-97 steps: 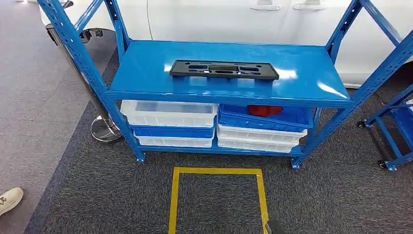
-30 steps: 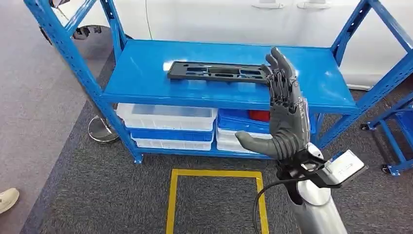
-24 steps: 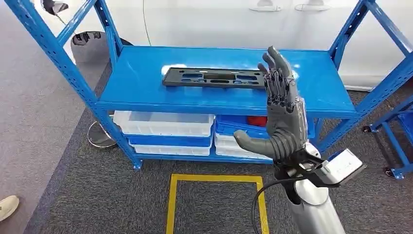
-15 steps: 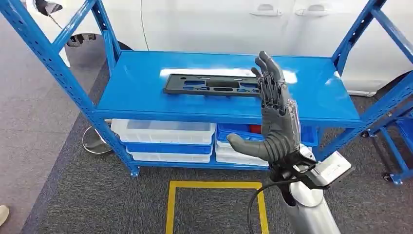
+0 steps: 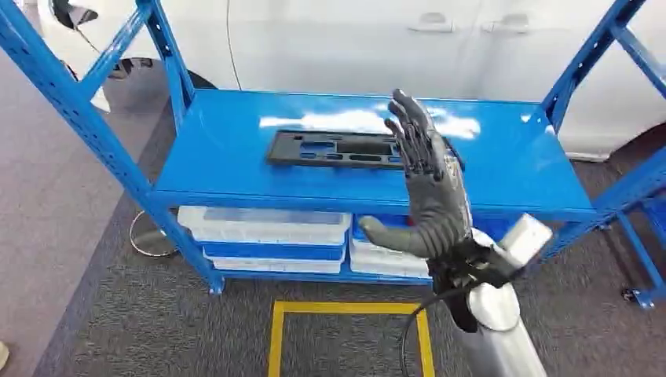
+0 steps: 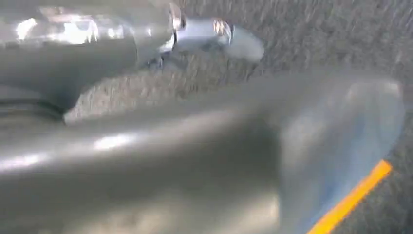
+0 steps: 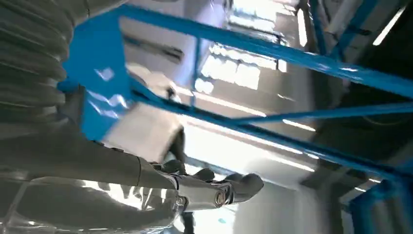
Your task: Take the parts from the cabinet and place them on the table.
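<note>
black part [image 5: 345, 149] flat on blue shelf [image 5: 236, 157]; right hand [image 5: 424, 184] spread, empty, raised before it; bins [image 5: 263, 228] below.

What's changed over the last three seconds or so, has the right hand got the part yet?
Not yet. The right hand came up into the head view, open, and has reached forward over the shelf; its fingers now overlap the black part's right end. The camera has moved closer too. The part still lies flat on the shelf, and the bins below are unchanged.

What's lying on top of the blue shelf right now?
A flat black part lies on the blue shelf. The raised right hand covers part of its right end, but the tip can be seen.
</note>
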`<state>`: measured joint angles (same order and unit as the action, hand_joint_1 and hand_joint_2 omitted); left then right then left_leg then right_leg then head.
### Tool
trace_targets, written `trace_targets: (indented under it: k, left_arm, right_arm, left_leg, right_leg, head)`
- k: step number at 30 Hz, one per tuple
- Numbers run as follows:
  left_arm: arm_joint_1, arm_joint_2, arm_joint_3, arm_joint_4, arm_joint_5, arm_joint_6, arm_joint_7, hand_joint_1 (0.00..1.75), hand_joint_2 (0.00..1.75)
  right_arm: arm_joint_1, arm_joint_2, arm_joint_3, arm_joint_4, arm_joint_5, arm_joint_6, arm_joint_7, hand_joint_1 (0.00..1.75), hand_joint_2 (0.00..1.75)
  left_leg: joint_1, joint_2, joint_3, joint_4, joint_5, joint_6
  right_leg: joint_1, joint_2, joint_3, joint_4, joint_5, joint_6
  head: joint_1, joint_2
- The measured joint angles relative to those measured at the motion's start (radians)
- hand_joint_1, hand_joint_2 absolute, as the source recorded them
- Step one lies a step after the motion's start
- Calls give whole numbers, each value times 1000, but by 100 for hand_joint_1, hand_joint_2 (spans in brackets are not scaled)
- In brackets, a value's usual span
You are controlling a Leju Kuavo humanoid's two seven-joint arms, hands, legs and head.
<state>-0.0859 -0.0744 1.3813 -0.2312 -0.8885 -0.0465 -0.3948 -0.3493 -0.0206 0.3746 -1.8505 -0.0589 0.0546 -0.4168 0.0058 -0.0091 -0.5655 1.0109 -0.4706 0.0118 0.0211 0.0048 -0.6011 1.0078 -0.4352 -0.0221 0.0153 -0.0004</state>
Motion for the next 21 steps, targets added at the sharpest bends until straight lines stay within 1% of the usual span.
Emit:
trace_targets:
  k: [1,2,3,4,5,6,7,8,9,10,11,12,13,14,15,16,17,18,19,20,21]
  left_arm:
    - [-1,0,0,0,0,0,0,0,0]
    - [0,0,0,0,0,0,0,0,0]
    - [0,1,0,0,0,0,-1,0,0]
    - [0,0,0,0,0,0,0,0,0]
    - [2,0,0,0,0,0,0,0,0]
    - [3,0,0,0,0,0,0,0,0]
    - [5,0,0,0,0,0,0,0,0]
    - [6,1,0,0,0,1,0,0,0]
    - [7,1,0,0,-1,2,0,0,0]
    - [7,1,0,0,-1,4,0,0,0]
    - [8,0,0,0,-2,6,-1,0,0]
    - [8,0,0,1,-2,7,-1,0,0]
    - [7,-1,0,1,-4,7,-2,0,0]
    - [7,0,0,1,-5,8,-3,0,0]
    - [9,0,0,1,-5,8,-3,0,0]
    - [10,-1,0,1,-5,8,-3,0,0]
    - [9,-3,0,1,-5,8,-3,0,0]
    - [9,-3,0,1,-6,8,-4,0,0]
    - [7,-2,0,1,-12,6,-6,0,0]
    - [6,-2,0,1,-16,2,-6,0,0]
    - [6,-1,-1,1,-24,-3,-5,0,0]
  right_arm:
    - [0,0,-3,11,-21,12,10,0,175]
    - [-1,3,-4,17,-27,20,12,0,175]
    - [-6,5,-5,25,-40,27,19,0,175]
    - [-10,8,-7,36,-69,44,35,0,175]
    - [-10,10,-11,51,-100,62,50,0,175]
    - [-10,10,-15,68,-123,73,60,0,0]
    - [-10,10,-18,82,-135,79,64,0,175]
    - [-10,10,-24,100,-143,79,64,0,175]
    - [-10,10,-29,109,-142,69,56,0,175]
    - [-10,11,-36,118,-135,48,41,0,175]
    - [-10,13,-43,123,-119,20,29,0,175]
    - [-10,14,-45,126,-104,-2,20,0,175]
    - [-10,16,-47,130,-90,-22,16,0,175]
    - [-8,17,-48,130,-83,-31,16,0,175]
    - [-8,19,-48,130,-76,-40,16,0,175]
    - [-9,19,-48,130,-70,-50,14,0,175]
    - [-8,19,-48,129,-52,-70,4,0,0]
    - [-10,19,-48,129,-29,-88,-10,0,175]
    - [-10,18,-47,127,-3,-92,-31,0,175]
    - [-7,11,-45,126,17,-84,-55,0,0]
    - [1,-1,-44,122,33,-67,-85,0,0]
  left_leg:
    - [-6,0,9,-7,-1,-6]
    - [-4,2,6,7,-7,-9]
    - [-5,3,-12,49,-31,-14]
    - [-2,3,-48,119,-65,-19]
    - [1,3,-94,205,-101,-25]
    - [4,3,-137,276,-123,-30]
    - [6,3,-163,311,-120,-34]
    - [8,3,-162,291,-89,-38]
    - [11,3,-139,230,-43,-41]
    - [13,4,-99,136,13,-42]
    - [16,7,-57,43,59,-44]
    - [13,7,-40,18,37,-40]
    - [12,5,-40,14,36,-22]
    - [11,5,-42,14,34,-17]
    - [7,4,-42,14,32,-10]
    - [7,4,-40,10,33,-3]
    - [14,4,-34,3,35,3]
    - [14,4,-30,1,32,8]
    - [14,4,-29,1,31,12]
    - [13,5,-29,1,29,15]
    - [13,4,-28,2,26,16]
  right_leg:
    - [-8,0,11,-21,6,1]
    - [-16,-4,28,-38,13,6]
    - [-18,-6,38,-47,12,2]
    - [-18,-7,42,-47,9,0]
    - [-18,-8,45,-46,5,-1]
    - [-18,-8,46,-45,1,-1]
    - [-18,-8,48,-42,-3,0]
    - [-20,-7,52,-39,-9,3]
    - [-22,-6,58,-36,-16,6]
    - [-25,-6,65,-30,-25,10]
    - [-26,-6,70,-23,-36,16]
    - [-20,-5,68,-14,-44,24]
    - [-19,-4,64,-10,-46,28]
    - [-18,-4,64,-11,-47,31]
    - [-20,-4,65,-14,-48,36]
    - [-21,-4,67,-14,-51,42]
    - [-24,-4,69,-9,-60,48]
    - [-26,-4,53,28,-79,53]
    - [-28,-4,13,102,-115,58]
    - [-30,-4,-34,186,-148,62]
    - [-31,-4,-82,265,-170,65]
  head:
    - [-2,0]
    - [-1,0]
    - [-3,0]
    - [-2,0]
    - [-3,0]
    - [-1,0]
    - [-2,0]
    - [-3,0]
    - [-2,0]
    - [-3,0]
    - [-3,0]
    - [-1,0]
    - [-3,0]
    - [0,0]
    - [0,0]
    - [-1,0]
    - [-1,0]
    - [5,0]
    - [7,0]
    - [6,0]
    - [6,0]
